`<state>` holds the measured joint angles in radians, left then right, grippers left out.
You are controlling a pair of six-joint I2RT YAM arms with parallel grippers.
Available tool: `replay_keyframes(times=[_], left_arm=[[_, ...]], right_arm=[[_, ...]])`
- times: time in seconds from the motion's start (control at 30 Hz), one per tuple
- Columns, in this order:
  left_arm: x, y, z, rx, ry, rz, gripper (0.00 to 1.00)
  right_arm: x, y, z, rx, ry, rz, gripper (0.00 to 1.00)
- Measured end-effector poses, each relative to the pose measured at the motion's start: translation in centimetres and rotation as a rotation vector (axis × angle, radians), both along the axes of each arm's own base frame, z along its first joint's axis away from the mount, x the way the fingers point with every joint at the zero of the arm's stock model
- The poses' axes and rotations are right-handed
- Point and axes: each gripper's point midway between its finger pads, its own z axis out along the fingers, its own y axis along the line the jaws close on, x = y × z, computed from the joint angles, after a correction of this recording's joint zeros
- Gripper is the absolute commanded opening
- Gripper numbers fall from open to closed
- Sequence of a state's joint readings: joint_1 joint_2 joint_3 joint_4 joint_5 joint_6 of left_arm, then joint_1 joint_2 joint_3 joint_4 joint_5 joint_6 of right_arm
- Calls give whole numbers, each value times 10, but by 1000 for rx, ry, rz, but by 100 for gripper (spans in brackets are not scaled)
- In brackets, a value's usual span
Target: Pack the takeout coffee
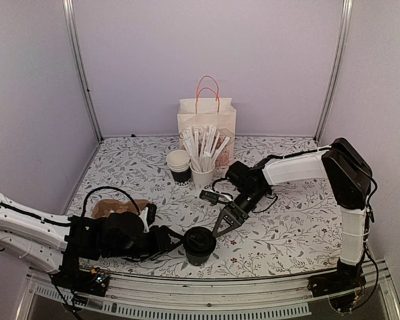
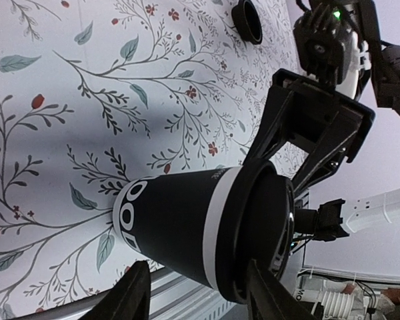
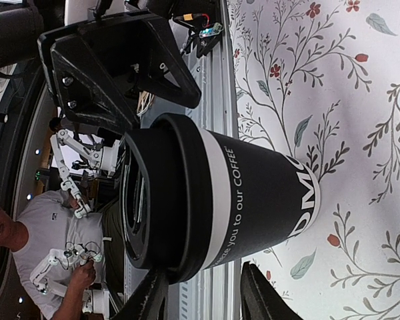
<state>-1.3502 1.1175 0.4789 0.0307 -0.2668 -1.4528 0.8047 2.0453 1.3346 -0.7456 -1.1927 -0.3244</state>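
The takeout coffee (image 1: 199, 245) stands upright near the worktop's (image 1: 287, 220) front edge, closely flanked by the left hand (image 1: 173, 239) and right hand (image 1: 220, 229), both half-spread and grasping nothing.

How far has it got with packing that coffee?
Done: the black lid sits on the takeout coffee cup. In hand: the left hand and right hand hover open on either side of the cup, neither gripping it. Left: lifting the cup off the table into the paper bag at the back.
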Motion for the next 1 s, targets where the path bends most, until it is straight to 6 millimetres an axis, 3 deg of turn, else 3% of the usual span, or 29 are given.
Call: replay_keyframes(times=[0.2, 0.4, 0.73, 1.0], left_arm=[[-2, -5, -8, 5, 29, -6, 41], [-4, -8, -11, -62, 71, 12, 22], [-7, -12, -17, -102, 118, 10, 10], [-11, -30, -19, -143, 137, -33, 7]], right_arm=[[0, -1, 0, -4, 2, -1, 38], [1, 1, 1, -8, 2, -2, 35], [0, 7, 2, -18, 78, 1, 27], [6, -1, -2, -66, 169, -50, 22]])
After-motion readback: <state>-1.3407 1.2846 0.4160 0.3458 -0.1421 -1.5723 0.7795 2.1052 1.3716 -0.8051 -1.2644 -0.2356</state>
